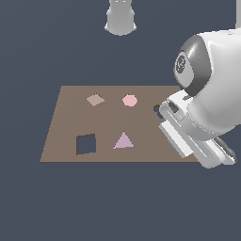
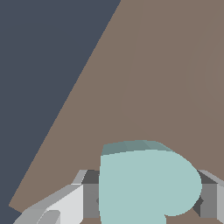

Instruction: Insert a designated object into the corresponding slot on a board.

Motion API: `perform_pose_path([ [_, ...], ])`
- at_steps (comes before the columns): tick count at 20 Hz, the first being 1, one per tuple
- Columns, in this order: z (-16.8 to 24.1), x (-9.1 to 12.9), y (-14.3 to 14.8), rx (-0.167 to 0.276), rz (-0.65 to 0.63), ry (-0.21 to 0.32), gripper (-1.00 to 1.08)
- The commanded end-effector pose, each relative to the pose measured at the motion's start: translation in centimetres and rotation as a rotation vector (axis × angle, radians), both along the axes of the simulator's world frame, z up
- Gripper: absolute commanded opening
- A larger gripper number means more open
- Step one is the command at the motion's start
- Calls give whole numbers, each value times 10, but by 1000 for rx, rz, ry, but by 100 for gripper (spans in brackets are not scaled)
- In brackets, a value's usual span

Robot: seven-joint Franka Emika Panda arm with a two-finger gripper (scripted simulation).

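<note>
Teal heart block point(image 2: 144, 186) sits pinched in the hand point(image 2: 146, 197) above the board point(image 1: 70, 117); carrying step, next aligning over the heart slot point(image 1: 156, 109).

Pale teal heart block point(image 2: 146, 183), thick, held between the claw point(image 2: 148, 197) fingers over the brown board point(image 1: 70, 117), seen only in the wrist view. Board flat, rectangular. Dark heart slot point(image 1: 157, 109) near the board's edge at the exterior view's right, mostly hidden behind the arm, shape unclear.
</note>
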State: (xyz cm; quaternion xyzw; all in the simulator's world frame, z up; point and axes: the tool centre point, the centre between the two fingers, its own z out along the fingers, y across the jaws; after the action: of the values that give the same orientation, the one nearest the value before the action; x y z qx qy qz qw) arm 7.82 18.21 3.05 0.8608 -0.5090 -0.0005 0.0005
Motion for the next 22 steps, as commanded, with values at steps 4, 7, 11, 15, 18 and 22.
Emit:
perform_pose_path([
  [4,-1,0,0,0,0,-1,-100],
  [7,-1,0,0,0,0,-1,-100],
  [11,1,1,0,1,0,-2,-100],
  [15,2,0,0,0,0,-1,-100],
  [18,3,0,0,0,7,-1,-100],
  [22,3,-1,2,0,39,-1,-100],
])
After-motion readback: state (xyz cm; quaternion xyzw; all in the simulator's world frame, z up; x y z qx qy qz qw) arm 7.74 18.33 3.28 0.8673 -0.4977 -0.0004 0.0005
